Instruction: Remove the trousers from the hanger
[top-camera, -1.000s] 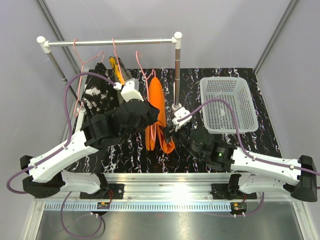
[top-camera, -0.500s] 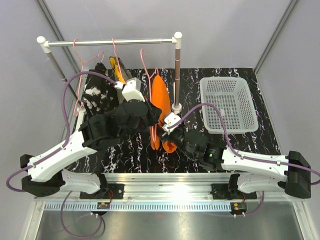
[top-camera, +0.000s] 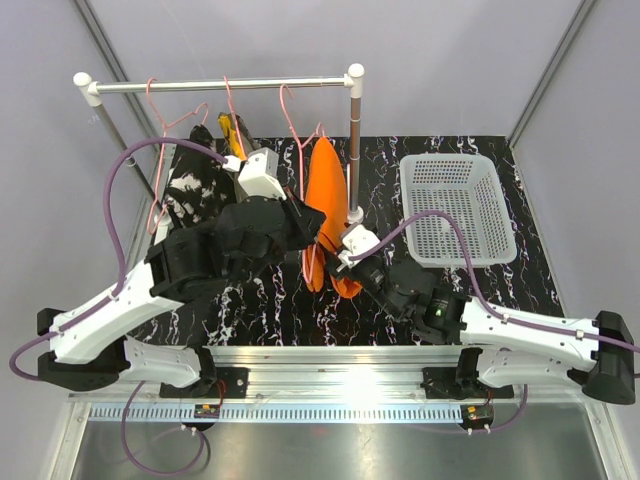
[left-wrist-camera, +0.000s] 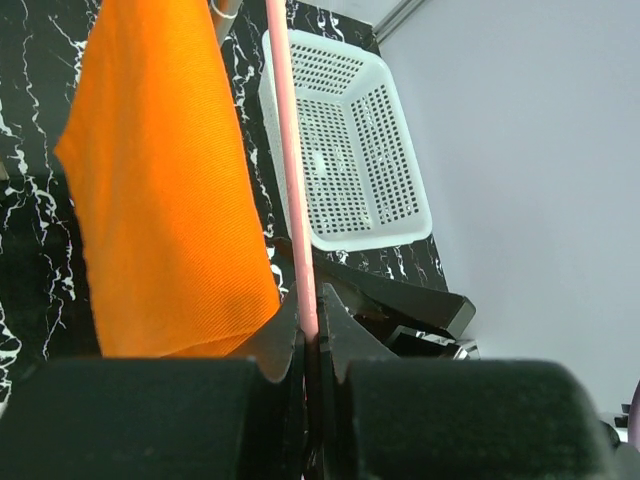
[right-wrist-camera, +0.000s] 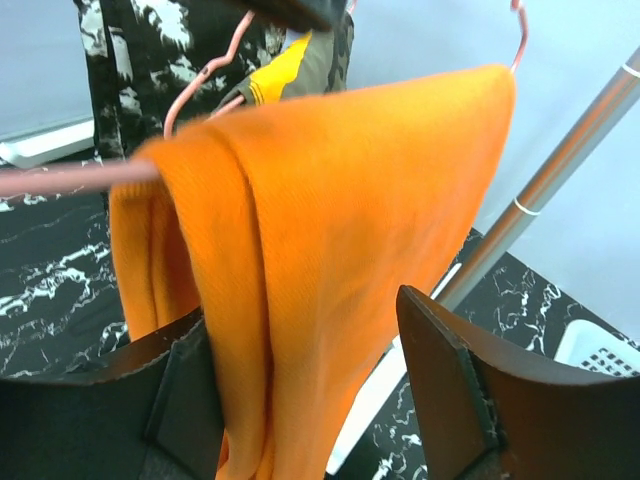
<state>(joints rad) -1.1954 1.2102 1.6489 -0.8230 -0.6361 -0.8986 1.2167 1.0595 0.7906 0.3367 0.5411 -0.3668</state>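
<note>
The orange trousers (top-camera: 326, 190) hang folded over a pink hanger (top-camera: 289, 110) held up by my left gripper. My left gripper (top-camera: 312, 228) is shut on the hanger's pink bar (left-wrist-camera: 296, 180), beside the orange cloth (left-wrist-camera: 160, 180). My right gripper (top-camera: 342, 264) is open, and the trousers' lower fold (right-wrist-camera: 330, 220) hangs between its jaws. The camouflage trousers (top-camera: 236, 135) and the black speckled trousers (top-camera: 195, 190) hang on two other hangers to the left. They also show in the right wrist view, the camouflage pair (right-wrist-camera: 290, 60) and the speckled pair (right-wrist-camera: 140, 50).
A white perforated basket (top-camera: 455, 205) sits at the right on the black marbled table (top-camera: 400, 310). The rack's right post (top-camera: 354, 140) stands just right of the orange trousers; in the right wrist view the post (right-wrist-camera: 540, 190) is close behind them.
My left gripper has drawn the hanger and orange trousers to the right, toward the post, and a little higher. My right gripper has risen slightly, staying at the trousers' lower end.
</note>
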